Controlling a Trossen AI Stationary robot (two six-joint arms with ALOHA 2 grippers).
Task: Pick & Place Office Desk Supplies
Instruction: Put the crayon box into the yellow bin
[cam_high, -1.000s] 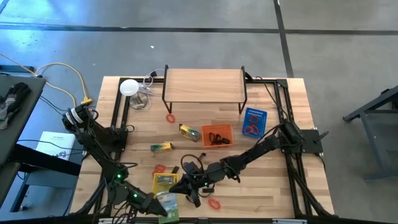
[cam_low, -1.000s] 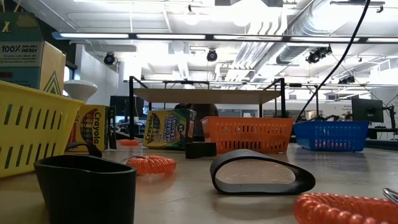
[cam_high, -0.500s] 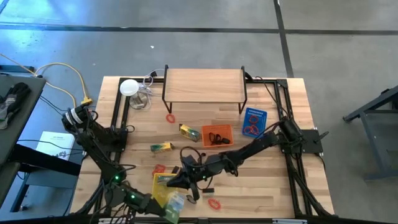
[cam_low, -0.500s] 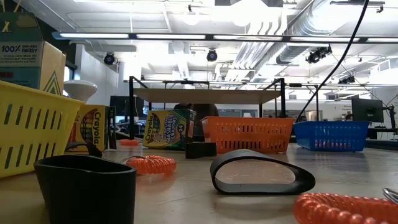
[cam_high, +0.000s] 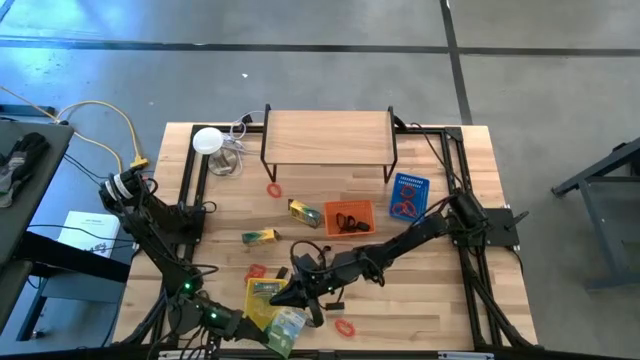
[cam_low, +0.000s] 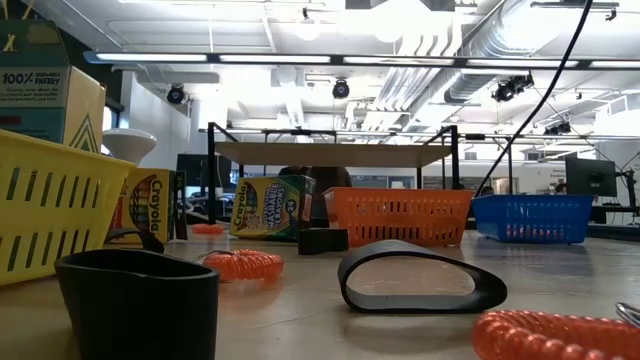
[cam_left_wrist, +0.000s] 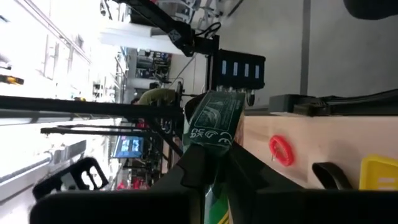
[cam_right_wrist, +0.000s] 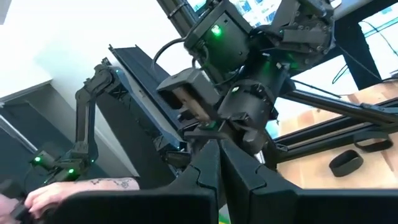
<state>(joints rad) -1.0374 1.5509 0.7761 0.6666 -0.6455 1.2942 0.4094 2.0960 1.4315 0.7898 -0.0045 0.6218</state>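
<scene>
Beside the yellow basket (cam_high: 262, 296), my left gripper (cam_high: 283, 325) clamps a green pack (cam_left_wrist: 213, 120); right gripper (cam_high: 305, 297) closed, red band (cam_high: 345, 326) nearby.

The pale wooden slatted table top (cam_high: 420, 285) shows warm tan planks, framed by black metal rails (cam_high: 190, 175). At the frame's centre sits an orange plastic mesh basket (cam_high: 349, 218) with dark items inside; right of it, a blue plastic mesh basket (cam_high: 408, 196) holds red coils. A yellow plastic mesh basket (cam_high: 263, 296) lies lower centre. Red ring-shaped bands lie at centre (cam_high: 274, 190) and low centre (cam_high: 345, 326). Yellow-green oblong crayon packs (cam_high: 260, 236) carry green and yellow print. A white round disc (cam_high: 207, 140) sits upper left. A yellow cable (cam_high: 118, 125) curls at far left. Both arms are black with green lights.
</scene>
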